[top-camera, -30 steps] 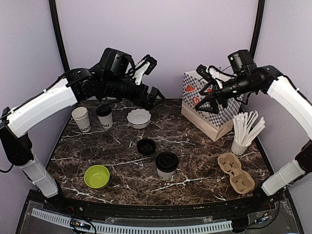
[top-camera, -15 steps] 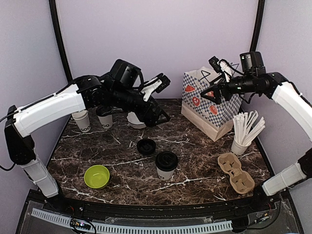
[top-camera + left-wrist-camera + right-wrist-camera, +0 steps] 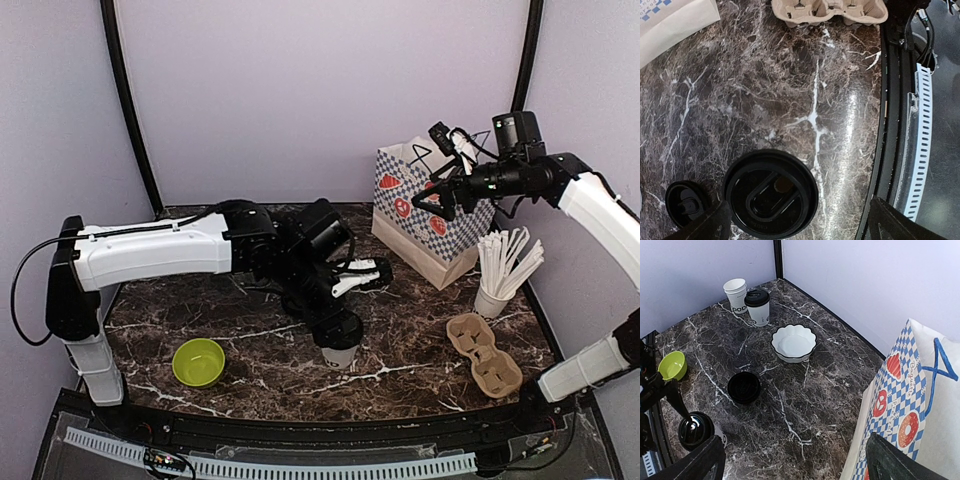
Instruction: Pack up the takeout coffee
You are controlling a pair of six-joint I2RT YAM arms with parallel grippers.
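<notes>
The left claw (image 3: 799, 210) hangs spread wide over the white paper cup with a round black plastic lid (image 3: 771, 192), which stands near the front of the dark marble worktop (image 3: 765, 90). The right claw (image 3: 792, 440), also spread, hovers beside the blue-checked paper bag (image 3: 905, 405).

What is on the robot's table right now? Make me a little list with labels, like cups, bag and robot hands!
front coffee cup: black lid on, near the table's front edge
left gripper: open, hovering over that cup
right gripper: open, up by the paper bag
back cups: lidded cup beside unlidded cup
loose lid: flat on the table
cup carrier: in front of the straw cup
</notes>
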